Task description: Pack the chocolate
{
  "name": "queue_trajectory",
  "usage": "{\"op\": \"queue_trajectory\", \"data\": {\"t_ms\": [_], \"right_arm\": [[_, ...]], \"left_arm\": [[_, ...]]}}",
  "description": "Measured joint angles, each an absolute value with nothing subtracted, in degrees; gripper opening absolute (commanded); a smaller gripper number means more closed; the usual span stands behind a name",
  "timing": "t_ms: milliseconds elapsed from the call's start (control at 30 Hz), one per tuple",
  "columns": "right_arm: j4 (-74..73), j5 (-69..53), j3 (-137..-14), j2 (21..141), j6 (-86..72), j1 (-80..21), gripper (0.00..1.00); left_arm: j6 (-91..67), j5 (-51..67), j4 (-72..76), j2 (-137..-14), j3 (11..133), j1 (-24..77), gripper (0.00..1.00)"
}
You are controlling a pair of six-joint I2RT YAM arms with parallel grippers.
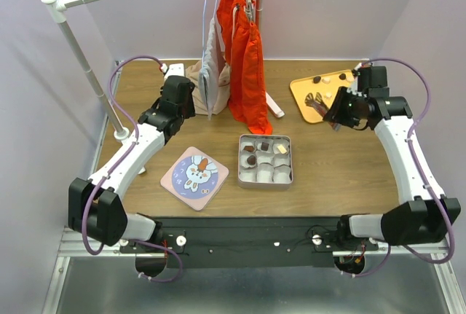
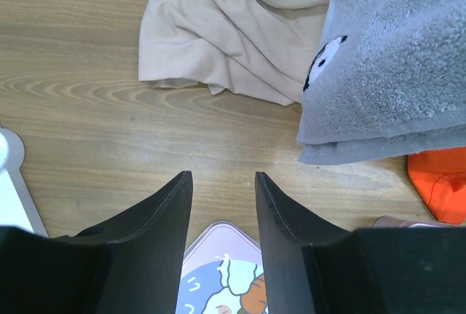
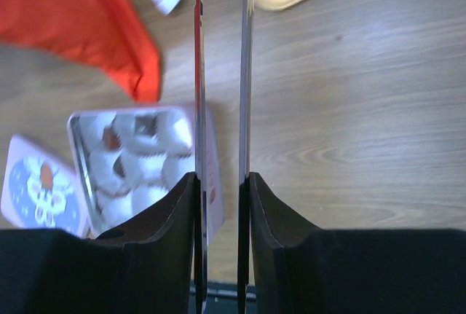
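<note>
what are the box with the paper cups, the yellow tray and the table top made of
The box looks like thin metal, probably tin: silvery grey walls with a bright sheen. The tray is likely plastic: an even, matte orange-yellow with rounded corners. The table shows brown wood grain, so it is either wood or a printed laminate.

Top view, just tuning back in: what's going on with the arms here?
The right claw is shut on metal tongs at the orange tray, where loose chocolate pieces lie. The open tin of paper cups at mid-table holds only a few pieces so far. The left claw is open and empty, hovering near the rabbit-print lid.
</note>
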State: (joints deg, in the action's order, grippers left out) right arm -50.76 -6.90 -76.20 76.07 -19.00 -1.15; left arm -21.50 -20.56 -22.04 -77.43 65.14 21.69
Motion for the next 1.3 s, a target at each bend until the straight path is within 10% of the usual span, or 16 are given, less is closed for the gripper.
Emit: {"op": "queue_trajectory", "data": {"t_ms": [1300], "right_arm": [[-66.48,-11.62,-72.44,69.28,-20.97,-29.71,0.37]], "left_arm": [[-22.33,-20.36,-22.87,-78.02,68.1,19.55,0.48]]}}
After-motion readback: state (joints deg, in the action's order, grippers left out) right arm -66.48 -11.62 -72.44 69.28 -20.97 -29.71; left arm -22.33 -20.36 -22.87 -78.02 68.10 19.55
